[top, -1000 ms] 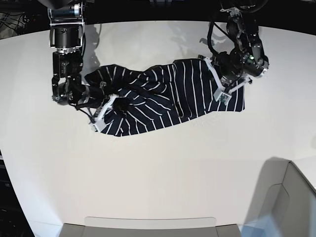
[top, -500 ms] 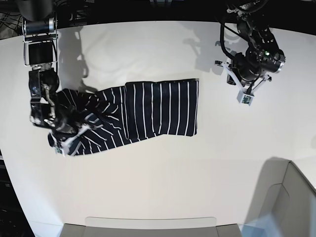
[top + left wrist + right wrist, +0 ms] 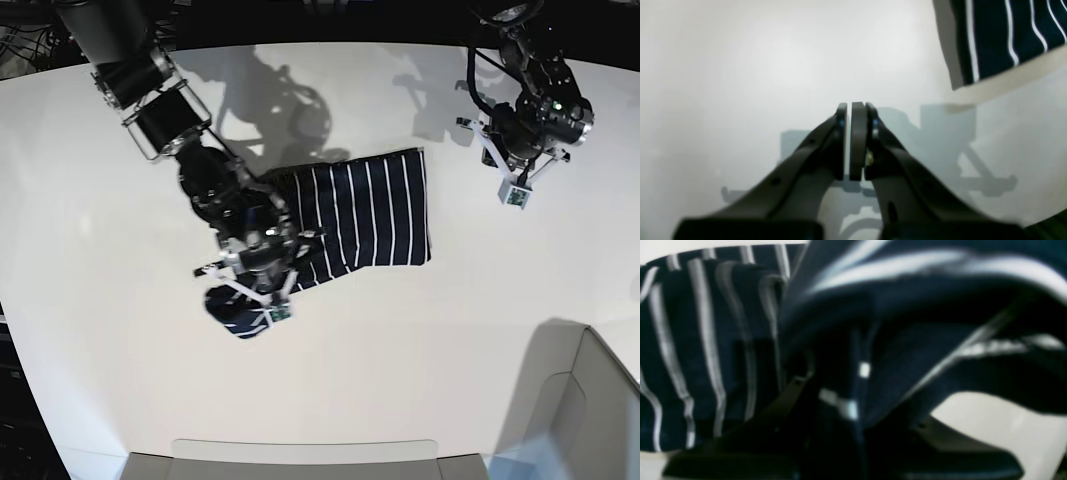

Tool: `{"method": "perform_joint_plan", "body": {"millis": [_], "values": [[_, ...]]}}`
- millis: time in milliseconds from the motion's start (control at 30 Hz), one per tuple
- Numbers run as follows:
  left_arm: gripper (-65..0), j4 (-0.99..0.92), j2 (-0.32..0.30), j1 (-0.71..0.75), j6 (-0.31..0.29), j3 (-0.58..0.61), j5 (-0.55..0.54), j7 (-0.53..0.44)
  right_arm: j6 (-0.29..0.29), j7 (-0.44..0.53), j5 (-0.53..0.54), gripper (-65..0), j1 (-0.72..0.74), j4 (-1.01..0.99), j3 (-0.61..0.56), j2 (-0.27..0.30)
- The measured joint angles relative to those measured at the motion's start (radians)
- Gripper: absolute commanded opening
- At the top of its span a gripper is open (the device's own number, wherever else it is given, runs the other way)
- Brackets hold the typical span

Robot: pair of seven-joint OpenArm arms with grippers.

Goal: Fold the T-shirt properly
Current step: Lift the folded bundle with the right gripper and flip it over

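The base view takes in most of the white worktop (image 3: 330, 380). The T-shirt (image 3: 375, 212), dark navy with thin white stripes, lies a little above the middle of that frame: its right part is spread flat as a rough rectangle, and its left end is bunched into a dark lump at the lower left of the cloth. The right pincer (image 3: 262, 300) sits at that lump, on the left half of the frame, its arm reaching down from the upper left corner and covering part of the cloth. The left pincer (image 3: 514, 192) hangs in the upper right of the frame, apart from the T-shirt's right edge, above bare worktop.

The right wrist view shows what the base view cannot: the right pincer (image 3: 853, 396) is clenched on a fold of the T-shirt (image 3: 706, 350), and striped cloth drapes over and around the dark fingers, filling nearly the whole frame. The picture is blurred; a patch of pale worktop shows at the lower right.

The left wrist view gives the left pincer (image 3: 857, 140) from close by: its fingers are pressed together with nothing between them, over pale worktop crossed by the arm's shadow. A corner of the T-shirt (image 3: 1003, 33) shows in the upper right of that frame, well clear of the fingertips.

A grey bin (image 3: 590, 410) sits at the lower right corner of the base view.
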Motion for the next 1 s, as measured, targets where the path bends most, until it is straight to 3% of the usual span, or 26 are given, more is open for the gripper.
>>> {"method": "perform_joint_plan", "body": {"millis": [133, 300, 500, 867, 1000], "values": [[-63.4, 0.0, 0.0, -0.005, 0.0, 0.003, -0.004, -0.002, 0.053, -0.005, -0.096, -65.0, 0.002, -0.003, -0.057, -0.061], [-63.4, -0.11, 0.003, -0.035, 0.0, 0.009, -0.003, -0.003, 0.099, -0.01, -0.129, -65.0, 0.0, -0.03, -0.063, -0.095], [-63.5, -0.288, 0.004, -0.135, 0.0, 0.009, -0.013, -0.021, 0.099, -0.011, -0.125, -65.0, 0.0, -0.032, -0.065, -0.105], [-63.5, -0.303, 0.081, -0.179, 0.0, 0.007, -0.015, -0.019, 0.099, -0.01, -0.121, -65.0, 0.0, -0.032, -0.16, -0.185], [-63.5, -0.313, 0.08, -0.185, 0.0, 0.061, -0.012, -0.021, 0.099, 0.029, -0.121, -65.0, 0.0, -0.046, -0.19, -0.212]]}}
